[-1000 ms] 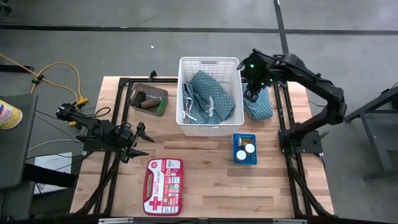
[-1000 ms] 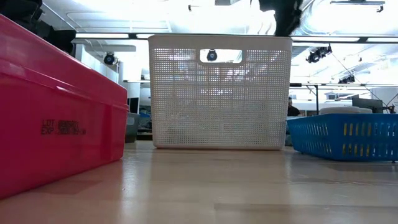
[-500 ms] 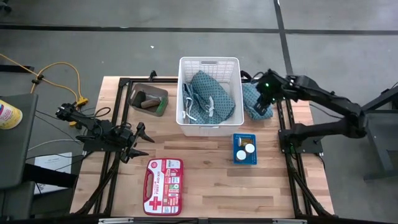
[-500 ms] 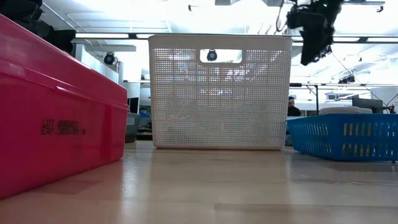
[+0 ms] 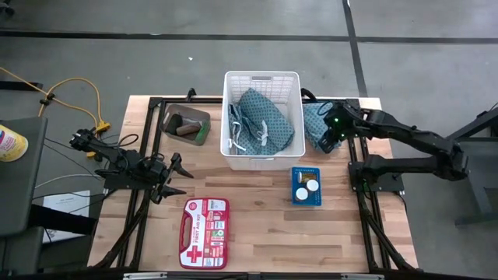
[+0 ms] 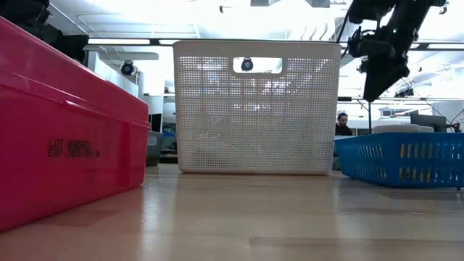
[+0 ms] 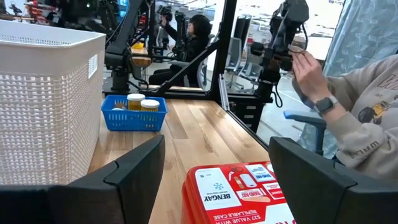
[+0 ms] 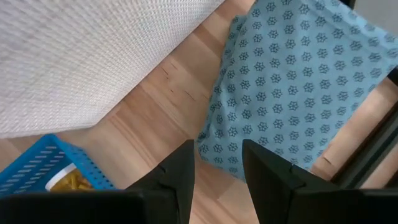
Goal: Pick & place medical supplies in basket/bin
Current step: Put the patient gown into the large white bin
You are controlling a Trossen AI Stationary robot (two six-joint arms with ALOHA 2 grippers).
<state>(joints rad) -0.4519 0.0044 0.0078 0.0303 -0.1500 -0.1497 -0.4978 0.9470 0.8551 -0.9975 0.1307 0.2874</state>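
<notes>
— So, where's my right gripper (image 5: 325,143) sitting?

— Just above the near edge of the teal patterned cloth (image 5: 314,123) that lies on the table right beside the white basket (image 5: 261,78), on its right. From the right wrist camera I see both fingers (image 8: 184,169) spread apart with the cloth's corner (image 8: 292,87) and bare wood showing between them; nothing is held.

— And the other cloth?

— A second teal cloth (image 5: 263,119) is already inside the basket, filling most of it.

— Left side?

— My left gripper (image 5: 175,177) waits well up near the table's left edge, fingers wide apart, empty. Its wrist camera looks past the basket wall (image 7: 43,106) toward the blue tray (image 7: 134,118).

— The small stuff?

— The dark grey bin (image 5: 186,124) stands left of the basket, with a brown roll and a green piece in it. The blue tray (image 5: 306,187), in front of the basket to the right, carries two white caps. A red first-aid case (image 5: 205,222) lies near the front edge.

— Anyone nearby?

— A person's hand and sleeve (image 7: 339,118) show beyond the table in the left wrist view.
</notes>
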